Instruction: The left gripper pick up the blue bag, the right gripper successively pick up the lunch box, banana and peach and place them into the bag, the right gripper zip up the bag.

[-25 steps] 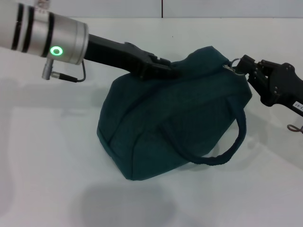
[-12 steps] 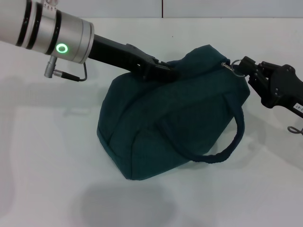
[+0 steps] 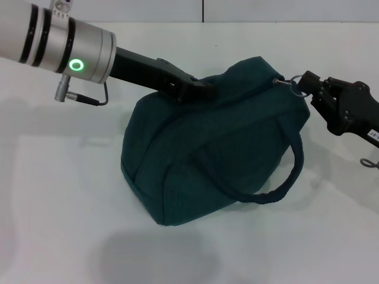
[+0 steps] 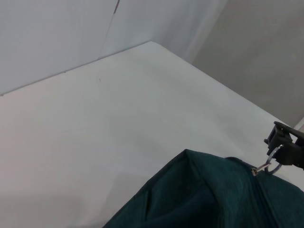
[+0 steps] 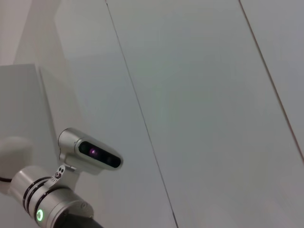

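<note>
Zipping is almost finished, as I judge it. The blue bag (image 3: 213,142) is sitting on the white table (image 3: 59,195), its top seam looking closed along the whole length, and no lunch box, banana or peach is showing outside, so they are probably inside already.

The right gripper (image 3: 307,84) is staying at the right upper corner of the bag with its fingers clenched on the metal zipper ring (image 3: 294,83); in the left wrist view the same ring (image 4: 271,156) is hanging from the dark fingertips, just past the end of the seam. Compared with a second ago, the ring is standing a little more away from the fabric, so the pull is reaching its end.

The left gripper (image 3: 198,89) is pressing on the upper left side of the bag, and its fingers are grasping the fabric there, holding it against the pull. During the last second this arm has been drawing back slightly toward the left, and the bag top is now more stretched between both grippers.

What is remaining, I think, is only to let go of the ring and the bag.
</note>
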Robot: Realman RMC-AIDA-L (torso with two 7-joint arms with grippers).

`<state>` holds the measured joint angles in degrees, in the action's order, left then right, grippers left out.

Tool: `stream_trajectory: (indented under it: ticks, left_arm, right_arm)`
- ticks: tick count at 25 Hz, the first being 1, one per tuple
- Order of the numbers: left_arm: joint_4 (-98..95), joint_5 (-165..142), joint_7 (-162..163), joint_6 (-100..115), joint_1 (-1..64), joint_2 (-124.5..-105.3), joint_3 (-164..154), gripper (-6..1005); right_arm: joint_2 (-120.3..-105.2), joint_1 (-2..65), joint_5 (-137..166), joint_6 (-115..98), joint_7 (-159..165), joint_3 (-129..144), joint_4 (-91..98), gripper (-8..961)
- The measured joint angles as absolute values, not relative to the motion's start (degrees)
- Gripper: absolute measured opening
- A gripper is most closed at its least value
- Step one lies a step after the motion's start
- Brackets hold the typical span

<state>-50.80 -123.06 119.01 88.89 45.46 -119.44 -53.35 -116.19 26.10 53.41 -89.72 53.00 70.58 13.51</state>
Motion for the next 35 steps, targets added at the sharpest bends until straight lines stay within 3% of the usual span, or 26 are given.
stream_trajectory:
  ticks: [2, 17, 35]
  left_arm:
    - [-50.81, -123.00, 119.02, 89.33, 45.34, -119.44, -53.35, 41]
    - [-53.92, -119.76, 119.15, 95.26, 43.54, -118.57, -52.92, 83]
    - [-53.97, -114.61, 121.00, 96.87, 43.68, -116.12, -52.73, 133]
  right_arm:
    - [-116.19, 25.99, 53.27, -89.74, 53.00, 70.28, 13.51, 15]
    - [-116.03, 24.80, 51.08, -86.52, 51.11, 69.87, 13.36, 16]
    - [-116.08, 24.83, 49.85, -79.75, 49.47, 70.08, 13.36, 16]
